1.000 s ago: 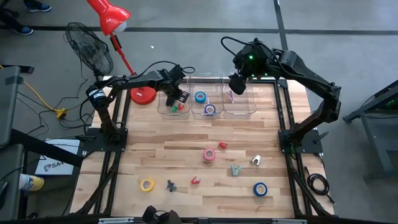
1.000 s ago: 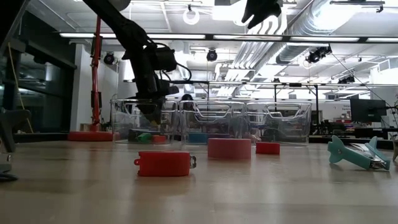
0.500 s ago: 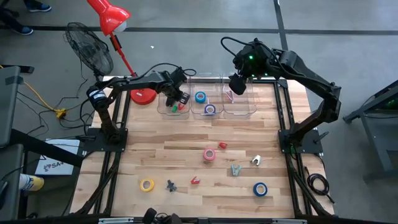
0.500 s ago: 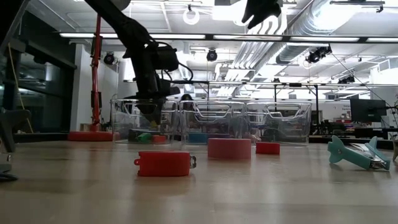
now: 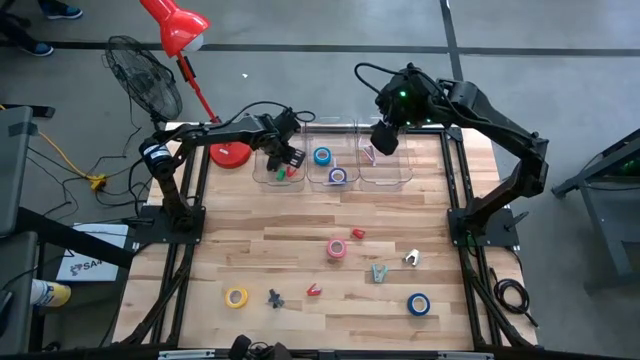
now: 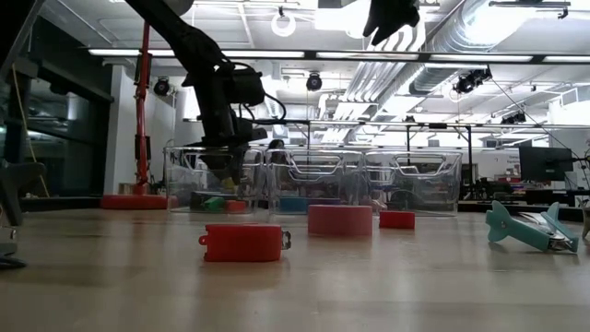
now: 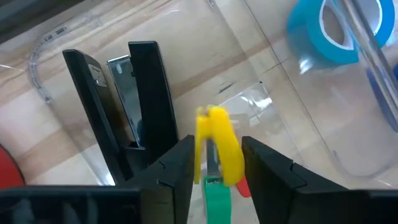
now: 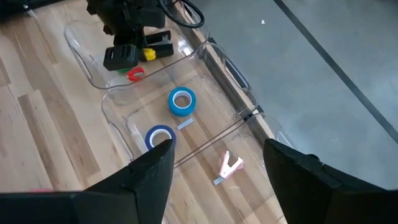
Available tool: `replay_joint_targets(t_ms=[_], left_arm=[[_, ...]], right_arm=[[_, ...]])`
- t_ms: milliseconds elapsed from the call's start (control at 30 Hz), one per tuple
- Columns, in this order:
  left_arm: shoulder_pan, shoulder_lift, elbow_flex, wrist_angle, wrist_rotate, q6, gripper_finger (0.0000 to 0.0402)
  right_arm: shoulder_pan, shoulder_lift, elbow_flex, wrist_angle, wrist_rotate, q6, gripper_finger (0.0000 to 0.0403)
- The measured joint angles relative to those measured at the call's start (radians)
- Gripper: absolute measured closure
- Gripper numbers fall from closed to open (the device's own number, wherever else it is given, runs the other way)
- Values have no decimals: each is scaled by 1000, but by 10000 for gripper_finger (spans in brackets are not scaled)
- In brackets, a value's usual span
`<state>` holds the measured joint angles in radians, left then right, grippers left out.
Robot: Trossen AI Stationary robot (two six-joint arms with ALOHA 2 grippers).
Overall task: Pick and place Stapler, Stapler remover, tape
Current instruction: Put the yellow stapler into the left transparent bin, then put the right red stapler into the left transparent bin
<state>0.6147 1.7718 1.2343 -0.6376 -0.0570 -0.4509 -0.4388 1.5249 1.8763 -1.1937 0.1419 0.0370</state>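
Left gripper point(image 5: 287, 157) hangs over the leftmost clear bin point(image 5: 262, 176), fingers parted around a yellow stapler directly below, not clamping it. Right gripper point(image 5: 385, 135), wide and empty, waits above the rightmost bin point(image 5: 400, 172).

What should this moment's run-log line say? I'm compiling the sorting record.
left pincer: over left bin, yellow stapler between fingers | right pincer: open above right bin | pink tape: on table

Pale wooden plank table point(image 5: 300, 245), matt; clear glossy plastic bins point(image 8: 205, 134); smooth blue tape point(image 8: 182, 101); the yellow stapler point(image 7: 219, 146) looks like plastic.
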Motion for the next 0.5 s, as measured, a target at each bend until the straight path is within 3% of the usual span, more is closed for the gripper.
replay_joint_targets(t_ms=[233, 500], left_arm=[[0, 0, 26, -24, 3, 2, 239], [0, -27, 166, -138, -35, 60, 234]], right_arm=[[0, 0, 0, -3, -27, -18, 165], [1, 0, 0, -2, -107, -44, 165]])
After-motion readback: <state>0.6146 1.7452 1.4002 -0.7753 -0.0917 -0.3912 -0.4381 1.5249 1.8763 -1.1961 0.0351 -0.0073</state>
